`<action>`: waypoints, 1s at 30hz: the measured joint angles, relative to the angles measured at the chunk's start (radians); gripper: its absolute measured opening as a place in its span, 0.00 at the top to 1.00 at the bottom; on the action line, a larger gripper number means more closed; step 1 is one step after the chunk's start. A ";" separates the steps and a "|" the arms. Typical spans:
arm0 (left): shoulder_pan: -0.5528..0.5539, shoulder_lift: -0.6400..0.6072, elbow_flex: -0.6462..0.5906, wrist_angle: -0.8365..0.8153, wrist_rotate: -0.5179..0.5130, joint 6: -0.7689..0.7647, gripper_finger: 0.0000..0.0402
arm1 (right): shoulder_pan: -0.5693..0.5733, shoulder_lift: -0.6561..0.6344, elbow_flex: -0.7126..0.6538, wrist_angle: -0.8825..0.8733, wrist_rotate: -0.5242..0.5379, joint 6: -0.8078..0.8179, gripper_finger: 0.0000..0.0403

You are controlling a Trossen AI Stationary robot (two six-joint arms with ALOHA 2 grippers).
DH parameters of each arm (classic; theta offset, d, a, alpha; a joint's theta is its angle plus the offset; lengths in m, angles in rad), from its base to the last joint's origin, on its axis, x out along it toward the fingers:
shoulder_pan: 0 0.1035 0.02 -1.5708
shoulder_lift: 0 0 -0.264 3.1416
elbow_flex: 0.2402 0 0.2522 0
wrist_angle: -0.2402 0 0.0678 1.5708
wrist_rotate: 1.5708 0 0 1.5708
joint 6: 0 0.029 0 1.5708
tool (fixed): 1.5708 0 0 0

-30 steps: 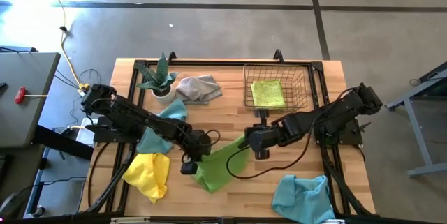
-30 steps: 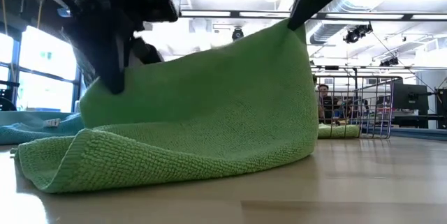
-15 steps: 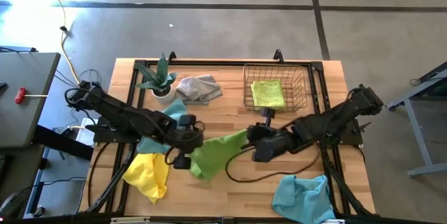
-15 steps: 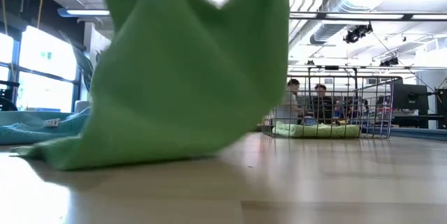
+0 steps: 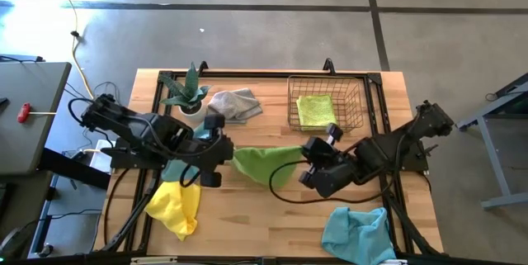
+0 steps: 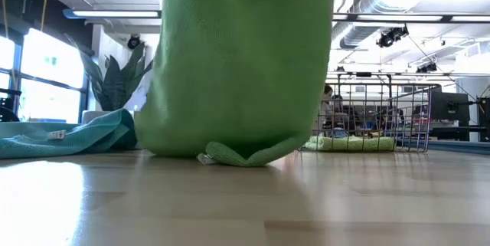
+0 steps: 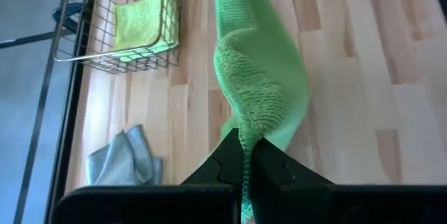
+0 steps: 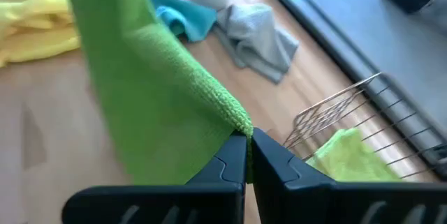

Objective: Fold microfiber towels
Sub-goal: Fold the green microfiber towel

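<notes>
Green towel [image 5: 262, 164] hangs stretched between the two claws above the middle of the bench [image 5: 272, 224], its lower edge curled and touching the wood in the low view. Left claw [image 5: 223, 151] is closed tight on one corner, the cloth pinched between its fingers in its wrist view; right claw [image 5: 307, 156] is likewise clamped on the opposite corner. A second green towel [image 5: 316, 110] lies folded in the wire basket [image 5: 356, 100]. A grey towel [image 5: 233, 103] sits crumpled beside the potted plant [image 5: 186, 92], a blue towel [image 5: 356, 232] lies bunched near the bench's front right, and a yellow towel [image 5: 176, 207] and a teal towel [image 5: 183, 164] lie under the left arm.

The risk from here appears to be an uneven fold: the trailing edge is already rolled under itself, so laying the cloth down as it hangs would likely trap that curl. Each grip also holds only a thin pinch of fabric, so pulling the corners further apart might slip one free. A low sweep to the left could drag the yellow towel along.
</notes>
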 joint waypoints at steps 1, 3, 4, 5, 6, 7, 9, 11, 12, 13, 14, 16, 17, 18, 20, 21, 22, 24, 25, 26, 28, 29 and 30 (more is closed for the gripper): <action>-0.002 0.000 0.005 -0.002 0.004 0.000 1.00 | 0.005 0.000 0.005 -0.005 -0.010 0.004 1.00; -0.004 0.001 0.018 -0.013 0.004 0.012 1.00 | 0.015 0.002 0.034 -0.010 -0.030 -0.003 1.00; -0.005 0.001 0.026 -0.018 -0.001 0.023 1.00 | 0.017 0.001 0.054 -0.009 -0.034 -0.016 1.00; -0.005 0.001 0.035 -0.020 -0.017 0.034 1.00 | 0.017 0.000 0.073 -0.009 -0.033 -0.033 1.00; -0.004 0.001 0.044 -0.019 -0.037 0.047 1.00 | 0.017 0.000 0.092 -0.010 -0.025 -0.057 1.00; -0.003 0.001 0.053 -0.020 -0.053 0.061 1.00 | 0.017 0.000 0.111 -0.017 -0.013 -0.081 1.00; -0.002 0.001 0.073 -0.019 -0.109 0.096 1.00 | 0.016 0.000 0.142 -0.029 0.027 -0.141 1.00; 0.004 0.001 0.094 -0.019 -0.189 0.135 1.00 | 0.009 -0.001 0.155 -0.029 0.091 -0.236 1.00; 0.007 0.001 0.104 -0.019 -0.237 0.155 1.00 | 0.003 -0.001 0.156 -0.031 0.130 -0.295 1.00; 0.011 0.001 0.110 -0.018 -0.285 0.175 1.00 | -0.004 0.000 0.156 -0.033 0.167 -0.344 1.00; 0.017 0.001 0.115 -0.019 -0.330 0.192 1.00 | -0.013 0.000 0.156 -0.033 0.202 -0.386 1.00; 0.040 0.001 0.118 -0.019 -0.415 0.218 1.00 | -0.043 0.000 0.151 -0.033 0.256 -0.421 1.00; 0.053 0.001 0.118 -0.019 -0.446 0.223 1.00 | -0.060 0.000 0.148 -0.033 0.264 -0.407 1.00; 0.066 0.001 0.118 -0.020 -0.461 0.215 1.00 | -0.077 0.000 0.144 -0.032 0.255 -0.366 1.00; 0.087 0.001 0.118 -0.031 -0.408 0.158 1.00 | -0.108 0.000 0.143 -0.034 0.156 -0.247 1.00; 0.093 0.001 0.118 -0.043 -0.339 0.131 1.00 | -0.120 0.000 0.143 -0.035 0.070 -0.195 1.00; 0.095 0.001 0.118 -0.055 -0.259 0.112 1.00 | -0.127 0.000 0.143 -0.039 -0.023 -0.165 1.00; 0.093 0.002 0.118 -0.073 -0.117 0.095 1.00 | -0.132 0.000 0.143 -0.050 -0.178 -0.153 1.00; 0.091 0.002 0.118 -0.077 -0.071 0.089 1.00 | -0.132 0.000 0.143 -0.053 -0.242 -0.153 1.00; 0.086 0.002 0.118 -0.078 -0.052 0.088 1.00 | -0.131 0.000 0.143 -0.052 -0.288 -0.152 1.00; 0.078 0.002 0.118 -0.082 -0.088 0.092 1.00 | -0.126 0.000 0.143 -0.052 -0.306 -0.154 1.00; 0.077 0.002 0.118 -0.086 -0.135 0.093 1.00 | -0.124 0.000 0.143 -0.057 -0.285 -0.159 1.00; 0.077 0.001 0.118 -0.093 -0.191 0.093 1.00 | -0.122 0.000 0.143 -0.068 -0.245 -0.162 1.00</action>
